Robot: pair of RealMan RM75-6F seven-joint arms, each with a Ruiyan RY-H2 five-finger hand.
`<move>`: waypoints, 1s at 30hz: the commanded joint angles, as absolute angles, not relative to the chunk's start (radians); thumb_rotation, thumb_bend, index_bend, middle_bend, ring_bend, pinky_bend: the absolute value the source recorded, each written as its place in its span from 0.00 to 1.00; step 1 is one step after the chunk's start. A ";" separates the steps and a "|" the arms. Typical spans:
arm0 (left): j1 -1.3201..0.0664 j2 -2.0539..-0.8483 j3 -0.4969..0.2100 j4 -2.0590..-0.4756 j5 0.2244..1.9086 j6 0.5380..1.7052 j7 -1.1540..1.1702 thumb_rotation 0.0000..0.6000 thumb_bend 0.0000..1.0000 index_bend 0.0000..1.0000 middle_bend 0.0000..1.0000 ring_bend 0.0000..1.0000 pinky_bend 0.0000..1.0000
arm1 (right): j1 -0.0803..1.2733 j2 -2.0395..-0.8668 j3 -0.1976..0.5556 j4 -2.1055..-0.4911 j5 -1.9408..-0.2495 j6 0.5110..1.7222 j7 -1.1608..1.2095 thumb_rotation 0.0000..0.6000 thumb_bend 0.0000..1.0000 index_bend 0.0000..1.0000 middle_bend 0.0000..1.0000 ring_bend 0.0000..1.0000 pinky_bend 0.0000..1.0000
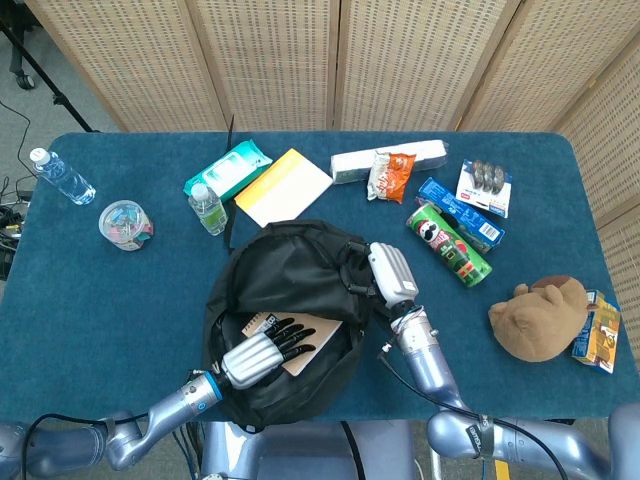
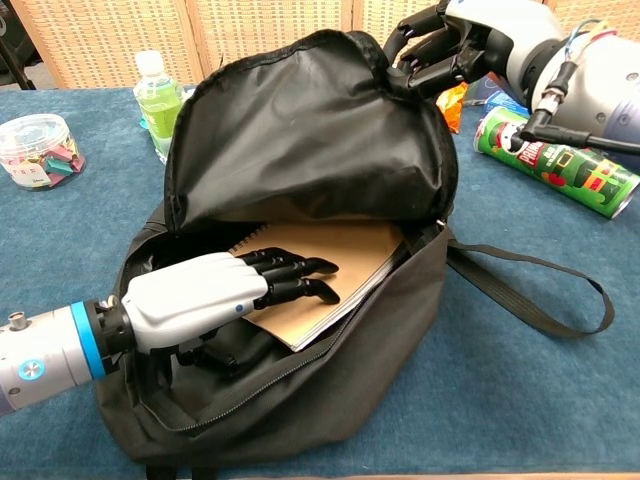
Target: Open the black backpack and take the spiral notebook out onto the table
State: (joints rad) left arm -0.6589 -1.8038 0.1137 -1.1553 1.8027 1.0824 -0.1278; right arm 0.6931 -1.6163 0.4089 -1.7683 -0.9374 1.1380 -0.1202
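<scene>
The black backpack point(image 1: 290, 275) point(image 2: 300, 130) lies open at the near middle of the table. My right hand point(image 1: 392, 276) point(image 2: 447, 45) grips the top of its flap and holds it raised. Inside lies the brown spiral notebook point(image 1: 312, 330) point(image 2: 350, 262), its near edge lifted off the bag's bottom. My left hand point(image 1: 256, 354) point(image 2: 205, 298) reaches into the opening and holds the notebook, dark fingers point(image 2: 295, 278) lying across the cover and the thumb tucked under it. The notebook's far part is hidden under the flap.
The backpack's strap point(image 2: 545, 285) loops over the cloth to the right. A green chips can point(image 1: 448, 243) point(image 2: 560, 165) lies beyond my right hand. A small green bottle point(image 1: 207, 208) point(image 2: 158, 98), a tub of clips point(image 1: 126, 224), a yellow envelope point(image 1: 283, 186) and a plush toy point(image 1: 538, 316) lie around.
</scene>
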 commanded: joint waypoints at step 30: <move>-0.693 -1.956 0.056 -0.981 1.752 1.137 -0.134 1.00 0.67 0.56 0.32 0.25 0.36 | 0.702 -1.577 0.430 -1.791 -0.912 1.147 -0.101 1.00 0.72 0.67 0.66 0.53 0.49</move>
State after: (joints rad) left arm -0.6937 -1.9402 0.0623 -0.9998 1.7485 1.1151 -0.1235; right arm 0.7021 -1.5773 0.4292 -1.7911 -0.9127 1.1472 -0.1013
